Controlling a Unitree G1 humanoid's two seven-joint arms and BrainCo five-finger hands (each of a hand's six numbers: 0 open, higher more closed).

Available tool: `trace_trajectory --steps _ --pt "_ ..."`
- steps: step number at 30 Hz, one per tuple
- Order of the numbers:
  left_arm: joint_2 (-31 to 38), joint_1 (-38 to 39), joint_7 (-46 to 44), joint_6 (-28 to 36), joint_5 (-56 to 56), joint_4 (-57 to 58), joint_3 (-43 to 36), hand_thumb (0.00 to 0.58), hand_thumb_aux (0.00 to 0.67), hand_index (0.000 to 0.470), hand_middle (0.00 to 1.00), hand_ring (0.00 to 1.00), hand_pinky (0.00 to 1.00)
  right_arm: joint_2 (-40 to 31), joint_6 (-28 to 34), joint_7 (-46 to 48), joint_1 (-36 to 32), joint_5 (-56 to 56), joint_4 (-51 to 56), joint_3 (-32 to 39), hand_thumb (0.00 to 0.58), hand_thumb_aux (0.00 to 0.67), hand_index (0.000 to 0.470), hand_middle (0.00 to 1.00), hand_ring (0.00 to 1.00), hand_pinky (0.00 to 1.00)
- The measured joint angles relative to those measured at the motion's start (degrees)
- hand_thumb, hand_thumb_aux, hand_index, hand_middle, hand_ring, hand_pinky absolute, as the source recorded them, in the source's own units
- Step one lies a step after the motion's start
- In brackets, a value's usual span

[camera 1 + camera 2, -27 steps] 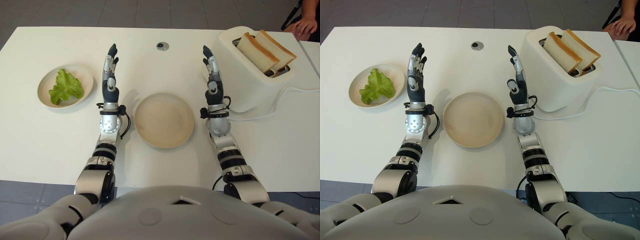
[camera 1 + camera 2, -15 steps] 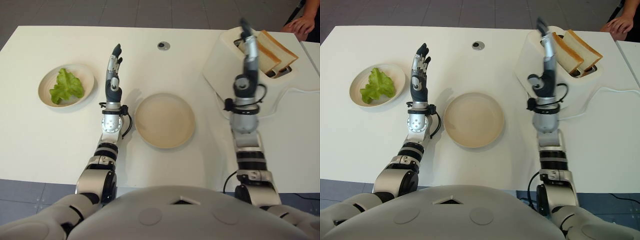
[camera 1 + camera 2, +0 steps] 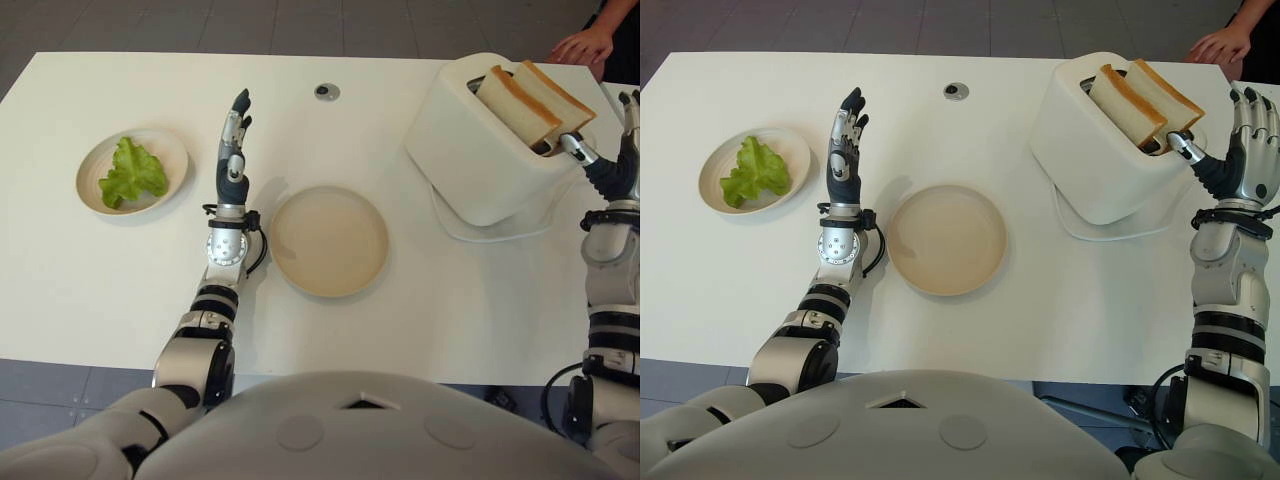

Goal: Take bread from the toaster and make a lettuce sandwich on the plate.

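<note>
**Bread not yet lifted; right hand posed beside the toaster**

Near the left edge of the white bench, a shallow cream dish is seen, and a ruffled, soft green lettuce leaf lies in it. Just right of the dish, the left hand is held upright with its fingers extended and close together; nothing is gripped. At the middle of the bench, towards the near edge, the round, smooth, matt cream plate lies bare.

Towards the far right corner, the toaster, a glossy white rounded block, is set at an angle. Two square slices of bread, pale in the crumb and tan at the crust, stand well up out of its slots. At the right edge, the right hand is raised with its fingers spread and its thumb pointed at the toaster's end; nothing is held.

The first step, taking the bread, is judged to be in hand. A pinch across the flat faces of one slice is called for next, applied lightly, since the crumb is likely to be crushed.
</note>
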Motion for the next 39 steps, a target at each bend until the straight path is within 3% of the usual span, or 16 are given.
trace_trajectory --steps 2,3,4,5,6,14,17,22,26,32,36,39 --pt "0.0 0.1 -0.2 0.0 0.0 -0.1 0.0 0.0 0.0 0.0 0.0 0.0 0.0 -1.6 0.5 0.3 0.0 0.0 0.0 1.2 0.018 0.011 0.007 0.0 0.0 0.0" --pt "0.0 0.1 -0.2 0.0 0.0 -0.1 0.0 0.0 0.0 0.0 0.0 0.0 0.0 -2.4 0.7 0.7 -0.2 0.0 -0.3 2.3 0.366 0.263 0.184 0.0 0.0 0.0" --pt "0.0 0.2 -0.2 0.0 0.0 -0.3 0.0 0.0 0.0 0.0 0.0 0.0 0.0 -3.0 0.8 1.2 -0.6 0.0 -0.9 3.2 0.58 0.659 0.463 0.39 0.39 0.39" --pt "0.0 0.3 -0.2 0.0 0.0 -0.3 0.0 0.0 0.0 0.0 0.0 0.0 0.0 -3.7 0.7 1.3 -1.1 0.1 -1.5 3.9 0.58 0.67 0.47 0.86 0.86 0.86" --pt "-0.1 0.3 -0.3 0.0 0.0 -0.3 0.0 0.0 0.0 0.0 0.0 0.0 0.0 -4.4 0.7 1.3 -1.9 0.1 -2.0 4.6 0.58 0.67 0.47 1.0 1.0 1.0" --pt "-0.2 0.6 -0.5 0.0 0.0 -0.9 -0.3 0.0 0.0 0.0 0.0 0.0 0.0 -5.5 -2.5 -0.3 -1.9 0.2 -9.4 7.0 0.58 0.67 0.47 1.0 1.0 1.0" --pt "-0.2 0.6 -0.4 0.0 0.0 -0.9 -0.4 0.0 0.0 0.0 0.0 0.0 0.0 -4.6 -4.0 -6.3 -1.7 0.2 -13.9 4.6 0.58 0.67 0.47 1.0 1.0 1.0" --pt "-0.2 0.4 -0.3 0.0 0.0 -0.5 -0.2 0.0 0.0 0.0 0.0 0.0 0.0 0.7 -11.8 -17.5 -2.4 4.7 -25.7 -0.7 0.58 0.67 0.47 1.0 1.0 1.0" --pt "-0.1 0.3 0.2 0.0 0.0 -0.3 0.2 0.0 0.0 0.0 0.0 0.0 0.0 3.5 -18.7 -1.6 -3.8 21.7 -29.3 11.1 0.58 0.67 0.47 1.0 1.0 1.0" --pt "-0.2 0.1 0.6 -0.1 0.0 -0.2 0.4 0.0 0.0 0.0 0.0 0.0 0.0 11.8 -17.7 26.1 -1.2 38.4 -22.7 33.4 0.58 0.67 0.47 1.0 1.0 1.0" --pt "0.0 0.1 0.8 -0.1 0.0 -0.2 0.5 0.0 0.0 0.0 0.0 0.0 0.0 17.2 -16.1 31.5 0.0 38.4 -17.5 38.3 0.58 0.67 0.47 1.0 1.0 1.0" --pt "0.3 0.0 1.0 0.0 0.1 -0.2 0.6 0.0 0.0 0.0 0.0 0.0 0.0 17.3 -15.3 33.6 3.2 38.4 -16.8 38.4 0.58 0.67 0.47 1.0 1.0 1.0"
